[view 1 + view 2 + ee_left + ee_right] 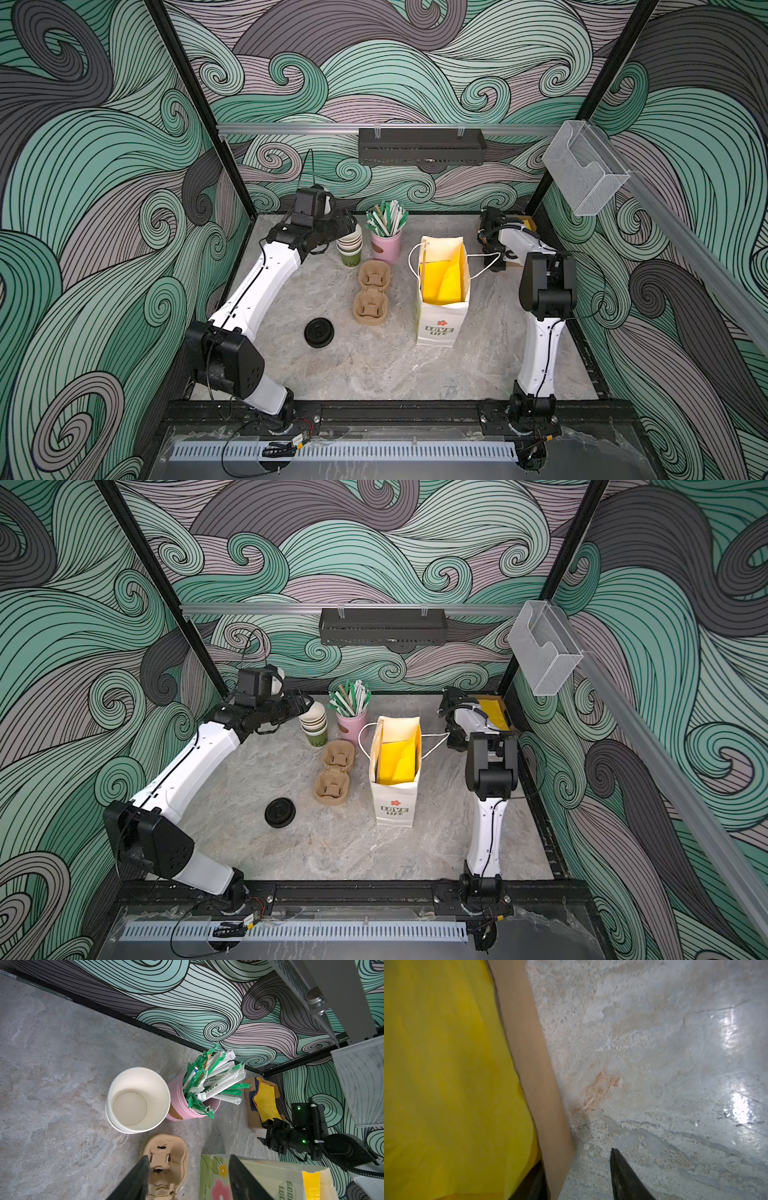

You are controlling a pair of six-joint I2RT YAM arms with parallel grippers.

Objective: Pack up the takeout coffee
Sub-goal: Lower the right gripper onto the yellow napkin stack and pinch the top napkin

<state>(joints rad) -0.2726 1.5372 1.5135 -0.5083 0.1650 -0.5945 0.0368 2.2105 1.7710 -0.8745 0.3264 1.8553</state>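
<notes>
The left arm (266, 282) is built of long white shells with rounded edges, joined by black blocky joints; a thin black cable (244, 297) runs along the white shell; the large joint housing (245, 370) near the base is black, with small round holes on its flat face; a black camera box (309, 201) sits on the wrist; the right arm (540, 353) has the same white and black parts, with a ribbed black hose (315, 1124) and small green lights (303, 1141) near its wrist; the base plates (490, 417) are black with silver screws; the left gripper (189, 1157) and the right gripper (576, 1159) have black wedge-shaped fingers (135, 1178).
</notes>
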